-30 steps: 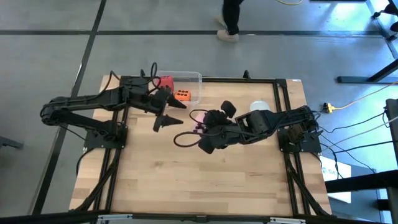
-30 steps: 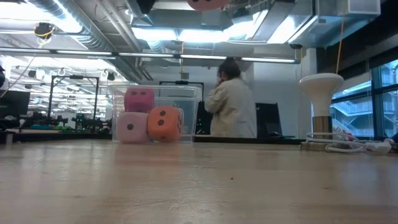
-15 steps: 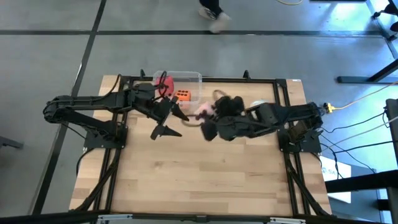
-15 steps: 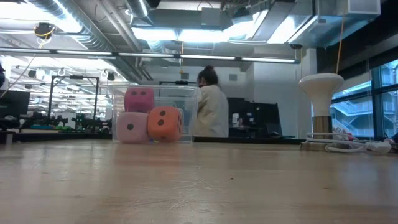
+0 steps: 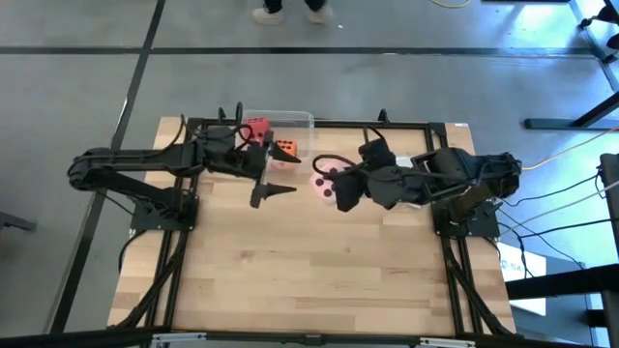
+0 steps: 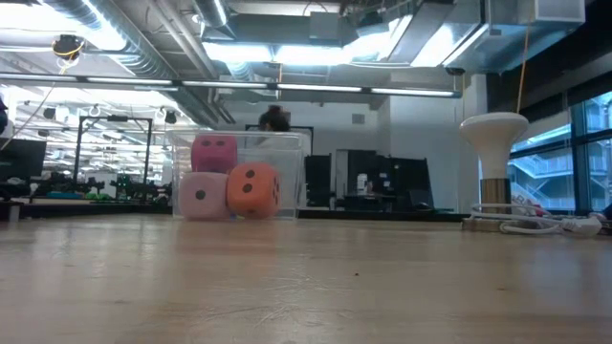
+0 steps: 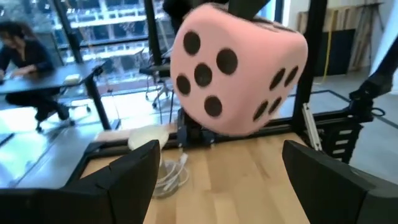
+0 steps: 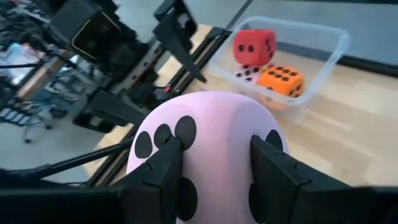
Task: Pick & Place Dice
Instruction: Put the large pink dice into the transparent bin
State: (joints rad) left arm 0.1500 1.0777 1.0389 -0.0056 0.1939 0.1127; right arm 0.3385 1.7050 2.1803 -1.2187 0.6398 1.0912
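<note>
Wooden tabletop (image 5: 319, 280) filled the high view, with a clear tub (image 5: 302, 123) at its far edge holding a red die (image 5: 257, 129) and an orange die (image 5: 284, 147). The right gripper (image 5: 334, 188) hung above the table near the tub, its fingers (image 8: 163, 162) clenched on a pale pink die (image 5: 320, 183); in the right wrist view that die (image 8: 205, 149) sat squeezed between both dark fingers, and the tub (image 8: 323, 53) lay ahead of it. The step in hand looked like the carry toward the left gripper. The next move would probably call for bringing the die between the left gripper's open fingers before letting go. The right arm reached in from its base, raised high. The left gripper (image 5: 274, 187) waited just beside the tub, fingers spread, facing the held die (image 7: 233, 68).
</note>
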